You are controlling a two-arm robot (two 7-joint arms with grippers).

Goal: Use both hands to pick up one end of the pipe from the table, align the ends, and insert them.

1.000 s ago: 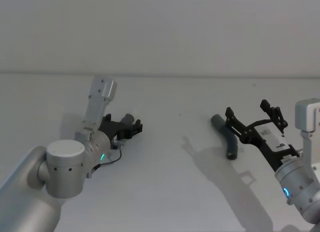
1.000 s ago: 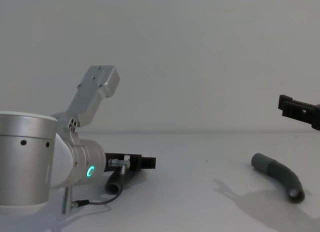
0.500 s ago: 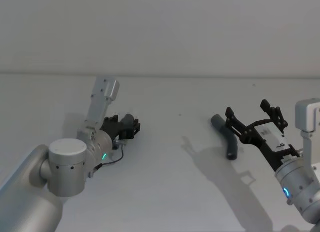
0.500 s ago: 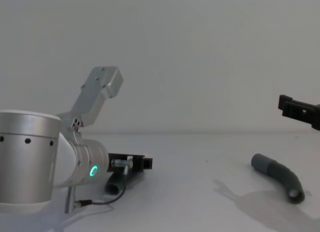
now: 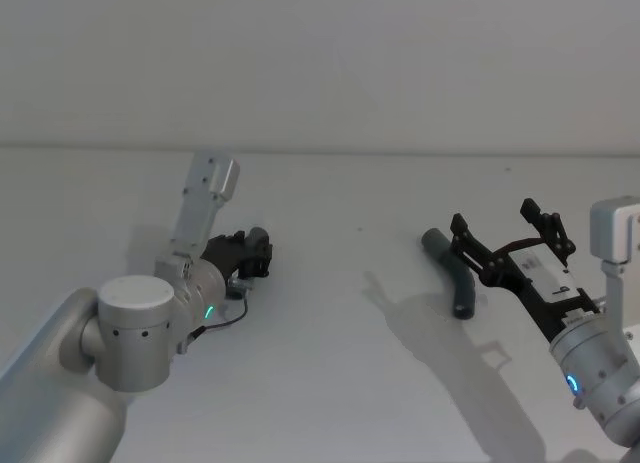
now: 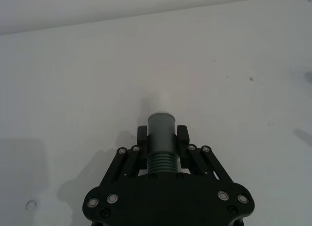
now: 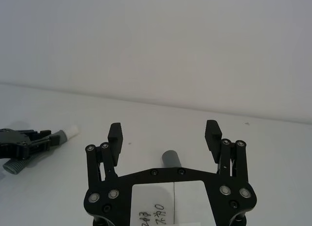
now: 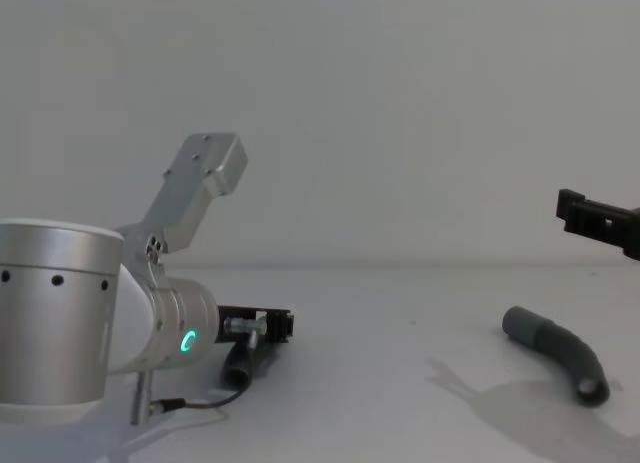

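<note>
**Left piece clamped at the cuff, right piece lying loose**

The left gripper (image 6: 162,138) has its jaws closed on one pipe piece (image 6: 161,161), right where the ribs meet the smooth cuff (image 6: 161,127). It sits low over the left half of the table (image 5: 340,383), the white tip (image 6: 158,101) poking out ahead. The right gripper (image 7: 165,131) hovers with jaws spread wide above the other piece (image 5: 452,271), which lies flat toward the right edge. These hoses look light, and the ribbed body probably flexes (poor for aiming). The stiffer cuff seems the place to hold, though being smooth it may slip under a loose pinch.
</note>
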